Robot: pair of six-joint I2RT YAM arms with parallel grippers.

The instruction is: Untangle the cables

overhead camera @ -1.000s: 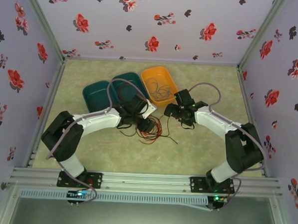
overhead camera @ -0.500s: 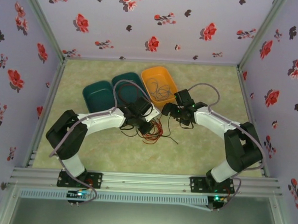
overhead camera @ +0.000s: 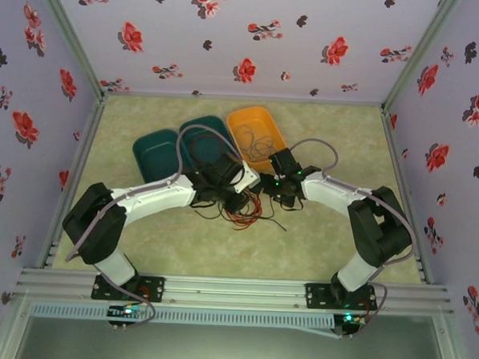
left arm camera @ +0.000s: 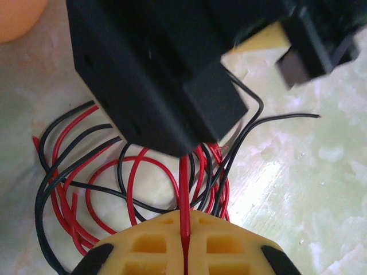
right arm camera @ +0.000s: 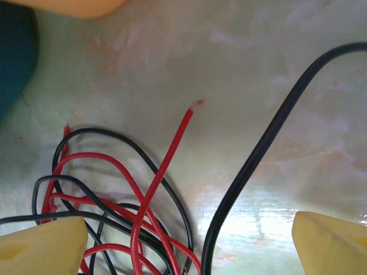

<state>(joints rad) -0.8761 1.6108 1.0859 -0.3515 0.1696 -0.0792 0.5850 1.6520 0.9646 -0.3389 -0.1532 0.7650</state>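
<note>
Most cables [overhead camera: 239,210] lay tangled mid-table, on the near side of the orange tray [overhead camera: 259,110], which held a few. The left gripper [left arm camera: 184,255] was clamped on one red strand [left arm camera: 183,189]; the right gripper [right arm camera: 189,252] gaped wide, empty, above the heap.

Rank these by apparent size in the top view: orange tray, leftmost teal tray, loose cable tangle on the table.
1. orange tray
2. leftmost teal tray, nearly the same size, so this order is unsure
3. cable tangle, thin and partly covered
</note>
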